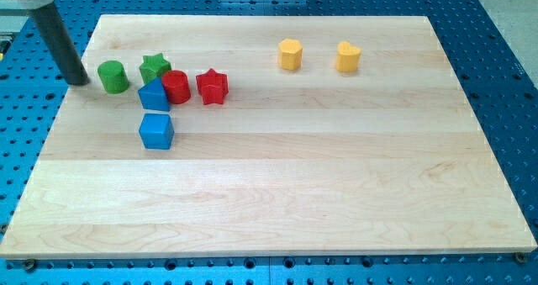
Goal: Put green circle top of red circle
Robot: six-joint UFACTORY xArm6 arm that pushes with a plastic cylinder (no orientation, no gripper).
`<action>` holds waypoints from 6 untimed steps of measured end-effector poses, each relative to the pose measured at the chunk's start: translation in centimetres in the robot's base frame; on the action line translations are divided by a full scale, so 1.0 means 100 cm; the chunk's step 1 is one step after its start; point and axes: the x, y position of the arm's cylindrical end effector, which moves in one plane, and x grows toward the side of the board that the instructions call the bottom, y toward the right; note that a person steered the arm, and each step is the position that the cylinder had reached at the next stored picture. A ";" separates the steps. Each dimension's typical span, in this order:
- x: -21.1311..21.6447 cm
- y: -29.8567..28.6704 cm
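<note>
Near the board's (277, 192) top-left corner the green circle (113, 76) stands upright, a round block with no long axis. My tip (78, 80) sits just left of it, no jaws to speak of. The red circle (176, 87) lies rightward, beyond the green star (155, 66).

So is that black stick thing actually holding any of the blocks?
No, nothing is held. My tip only pushes; it stands just to the view's left of the green circle, with a small gap showing between them.

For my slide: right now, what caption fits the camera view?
My tip sits left of the green circle, with the red circle farther right.
</note>
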 end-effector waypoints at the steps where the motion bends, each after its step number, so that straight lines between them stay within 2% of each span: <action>1: -0.002 0.024; 2: -0.001 0.068; 3: 0.015 0.039; 6: -0.034 0.143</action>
